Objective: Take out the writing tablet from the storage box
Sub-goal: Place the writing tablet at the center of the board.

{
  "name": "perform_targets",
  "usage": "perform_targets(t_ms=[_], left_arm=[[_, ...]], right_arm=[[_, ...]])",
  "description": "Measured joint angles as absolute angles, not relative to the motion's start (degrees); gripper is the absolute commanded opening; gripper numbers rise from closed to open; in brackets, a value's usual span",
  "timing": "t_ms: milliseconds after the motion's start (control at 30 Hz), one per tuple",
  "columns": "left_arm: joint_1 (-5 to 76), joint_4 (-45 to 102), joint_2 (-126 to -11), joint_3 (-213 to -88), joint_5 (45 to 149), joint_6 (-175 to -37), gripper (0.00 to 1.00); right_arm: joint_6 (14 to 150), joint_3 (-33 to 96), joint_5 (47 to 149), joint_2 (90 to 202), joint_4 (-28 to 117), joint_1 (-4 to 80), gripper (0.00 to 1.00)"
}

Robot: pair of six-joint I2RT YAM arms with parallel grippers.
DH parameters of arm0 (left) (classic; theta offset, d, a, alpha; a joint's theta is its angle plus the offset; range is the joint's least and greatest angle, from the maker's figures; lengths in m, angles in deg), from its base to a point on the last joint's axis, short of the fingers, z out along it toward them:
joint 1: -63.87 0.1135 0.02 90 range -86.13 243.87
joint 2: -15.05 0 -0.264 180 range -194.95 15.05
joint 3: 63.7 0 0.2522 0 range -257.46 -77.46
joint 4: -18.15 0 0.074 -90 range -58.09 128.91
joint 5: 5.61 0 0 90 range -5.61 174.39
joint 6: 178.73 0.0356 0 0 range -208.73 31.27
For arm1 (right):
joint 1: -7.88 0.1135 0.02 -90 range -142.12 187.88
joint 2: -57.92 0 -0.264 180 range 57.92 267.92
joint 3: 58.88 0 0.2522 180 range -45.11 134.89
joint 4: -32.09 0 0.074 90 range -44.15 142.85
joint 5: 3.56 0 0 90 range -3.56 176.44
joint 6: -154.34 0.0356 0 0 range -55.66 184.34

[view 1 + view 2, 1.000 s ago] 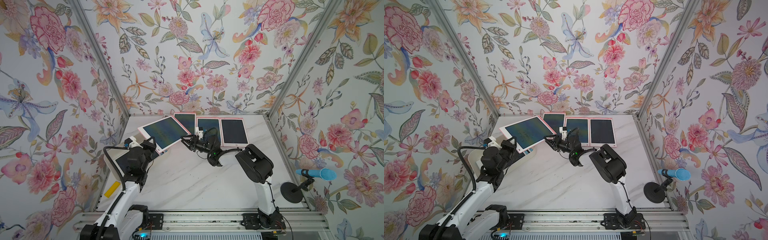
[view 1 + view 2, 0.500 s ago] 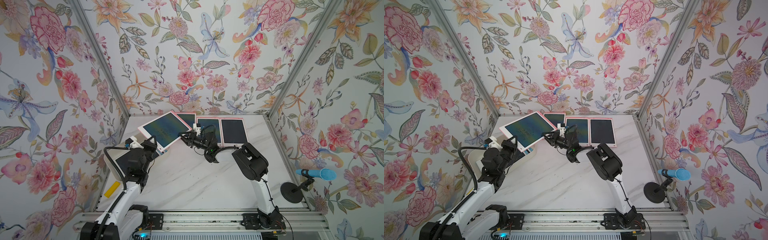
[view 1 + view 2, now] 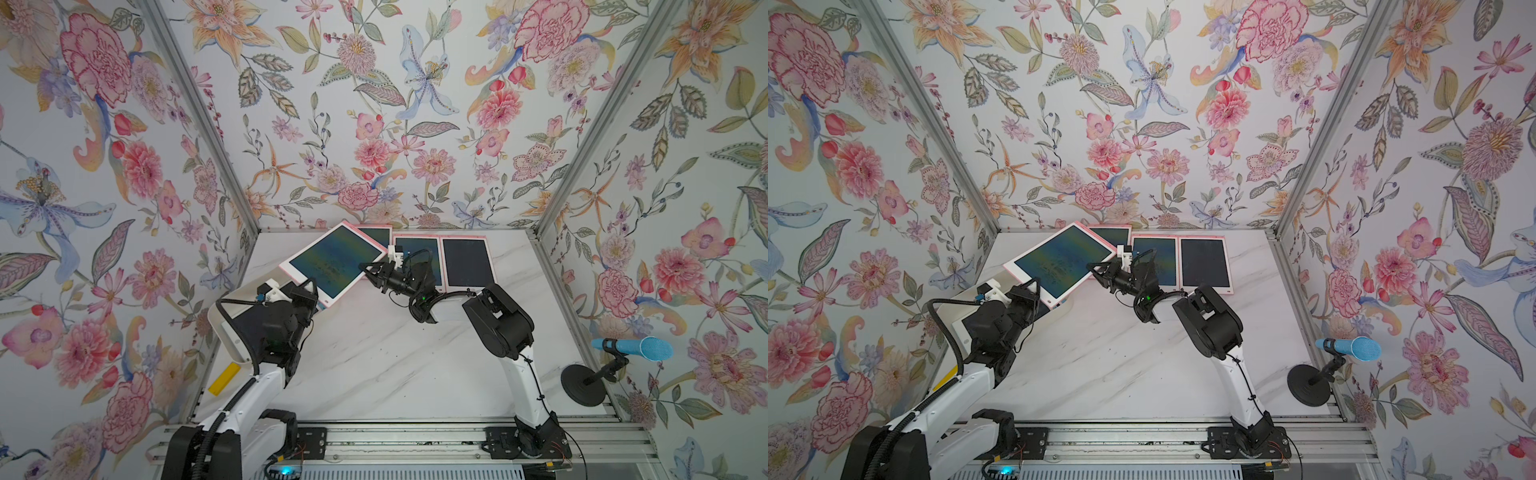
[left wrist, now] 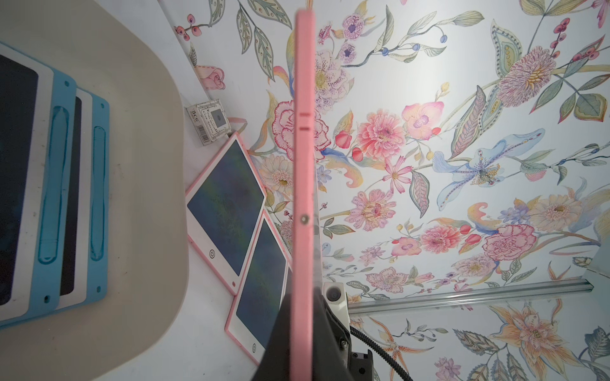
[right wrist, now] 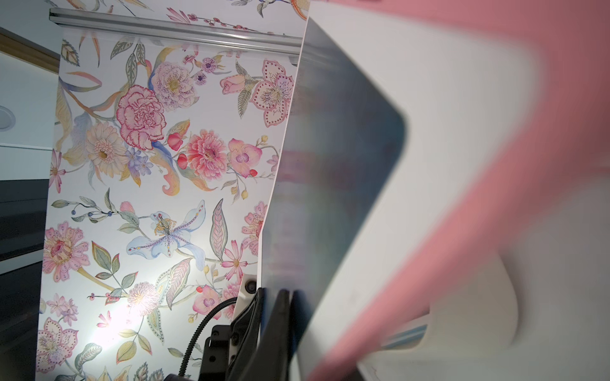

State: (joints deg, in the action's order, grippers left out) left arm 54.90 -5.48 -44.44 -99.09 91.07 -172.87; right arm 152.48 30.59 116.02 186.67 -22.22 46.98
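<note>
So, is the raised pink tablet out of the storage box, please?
Out: the pink tablet hangs tilted, clear of the storage box, held by left gripper and right gripper.

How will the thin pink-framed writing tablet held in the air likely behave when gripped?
Probably stiff: the pink-framed writing tablet looks flat and straight-edged though the left gripper and right gripper pinch only its edges. Likely light, being so thin. Its smooth frame might pivot in such narrow pinches.
</note>
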Motion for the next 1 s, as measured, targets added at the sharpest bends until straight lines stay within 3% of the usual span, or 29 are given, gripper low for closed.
perform_targets(t_ms=[167,367,467,833,1000], left_arm=[[54.7,-6.0,-46.6,-98.5,92.9,-172.5,0.21],[54.3,-3.6,-47.2,-97.4,95.1,-169.9,0.48],[54.3,-2.4,-47.2,-97.5,96.3,-168.5,0.53],[54.3,4.0,-47.2,-98.8,99.7,-161.2,0.55],[54.0,9.9,-50.9,-107.5,101.0,-153.4,0.55]], right_arm=[[153.1,31.3,117.7,186.7,-22.3,45.4,0.04],[151.2,31.3,123.0,186.7,-18.7,41.7,0.0],[149.4,31.3,125.4,186.1,-15.7,39.6,0.0],[137.9,28.2,139.7,175.6,0.3,28.1,0.0],[131.7,25.0,147.9,170.9,6.4,22.0,0.0]])
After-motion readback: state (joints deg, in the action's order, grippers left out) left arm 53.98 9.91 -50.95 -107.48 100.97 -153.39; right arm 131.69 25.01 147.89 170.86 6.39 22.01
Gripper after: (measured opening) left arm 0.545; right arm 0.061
